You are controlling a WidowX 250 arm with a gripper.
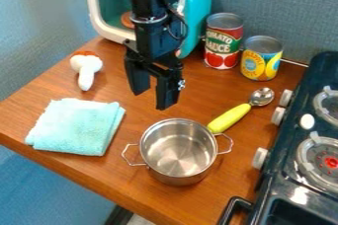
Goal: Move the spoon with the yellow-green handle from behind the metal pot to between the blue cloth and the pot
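Two released fingers (166,91) are hanging apart above counter (53,91). Steel pot (176,151) is standing nearby, between folded towel (76,126) and spoon (231,116) — nothing being grasped; whether handling is starting or finishing, cannot tell.

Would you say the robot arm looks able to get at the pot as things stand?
Probably yes: the gripper hangs open close to the pot, and nothing appears to stand between them. The yellow-handled spoon lies beside the pot but leaves its top uncovered.
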